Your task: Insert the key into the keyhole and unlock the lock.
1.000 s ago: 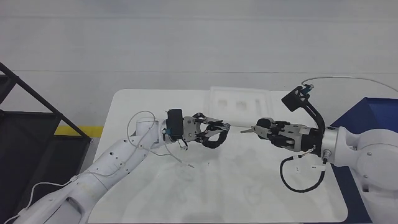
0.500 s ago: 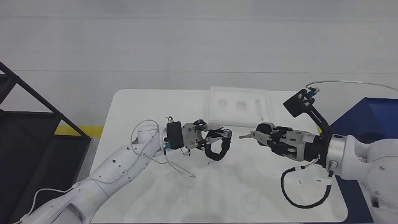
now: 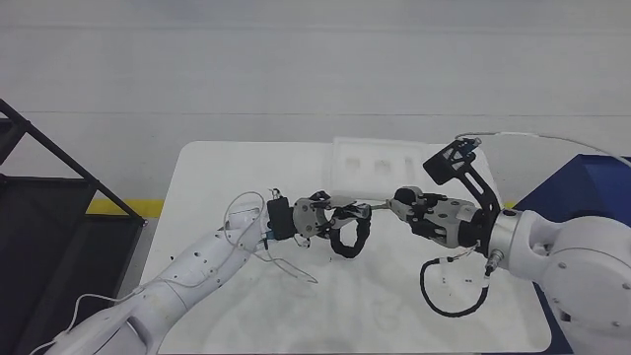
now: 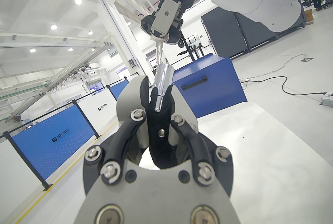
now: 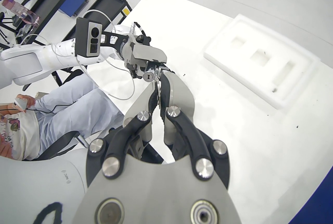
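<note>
— Two arms meet over the white worktop (image 3: 222,173). From the left wrist, who has what?

— The left gripper (image 4: 157,87) has its fingers clamped tight on the silver cylinder lock with a black cable loop (image 4: 161,78). The cylinder's free end points away from the wrist. The right gripper (image 4: 159,33) has its fingers pinched shut on the head of the small silver key (image 4: 159,51). The blade runs roughly in line with the cylinder, with its tip at the end face.

— Is it in?

— From the right wrist I'd judge not. The keyhole (image 5: 148,76) shows on the round end face with its slot uncovered. The key's tip is either touching that face or just beside it; I cannot tell which. The coming move likely needs a slight sideways correction, then a push along the cylinder's axis.

— And from the top?

— The lock is held above mid-worktop with the key at its 3 o'clock. The long axis runs 3 to 9, and the loop hangs toward 6. The right arm is placed to push while the left braces. A white foam tray with three recesses (image 3: 394,146) lies at the lock's 12 o'clock, near but apart. Grey floor (image 3: 315,59) lies beyond at 12, a black rack (image 3: 49,237) at 9 and a blue cabinet (image 3: 601,177) at 3.
</note>
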Robot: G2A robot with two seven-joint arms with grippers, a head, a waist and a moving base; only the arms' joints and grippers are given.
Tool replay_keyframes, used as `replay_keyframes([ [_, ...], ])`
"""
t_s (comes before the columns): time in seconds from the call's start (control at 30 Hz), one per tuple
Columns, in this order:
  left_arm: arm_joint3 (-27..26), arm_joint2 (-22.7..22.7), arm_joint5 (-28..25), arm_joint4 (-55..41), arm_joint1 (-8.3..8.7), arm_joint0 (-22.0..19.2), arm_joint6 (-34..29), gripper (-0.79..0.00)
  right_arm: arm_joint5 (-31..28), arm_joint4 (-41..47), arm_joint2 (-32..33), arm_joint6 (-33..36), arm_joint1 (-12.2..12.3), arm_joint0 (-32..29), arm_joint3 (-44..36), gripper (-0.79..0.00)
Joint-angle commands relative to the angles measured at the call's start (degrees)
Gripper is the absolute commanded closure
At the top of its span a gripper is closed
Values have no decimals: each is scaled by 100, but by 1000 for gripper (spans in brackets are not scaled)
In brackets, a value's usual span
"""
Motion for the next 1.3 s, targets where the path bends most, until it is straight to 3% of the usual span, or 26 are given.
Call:
replay_keyframes([
  [0.0, 76, -27, 190, 33, -29, -6, 76, 0, 152, -35, -57, 21, -3, 27, 0, 0],
  [0.13, 158, -70, 395, 94, -73, 2, 256, 0, 402, -21, -134, 117, -6, 97, 0, 0],
  [0.63, 372, -169, 245, 16, -214, 62, 387, 0, 506, -82, -512, -243, -53, 312, 0, 0],
  [1.27, 427, -339, 144, 160, -302, 121, 461, 0, 769, -102, -589, -196, -63, 369, 0, 0],
])
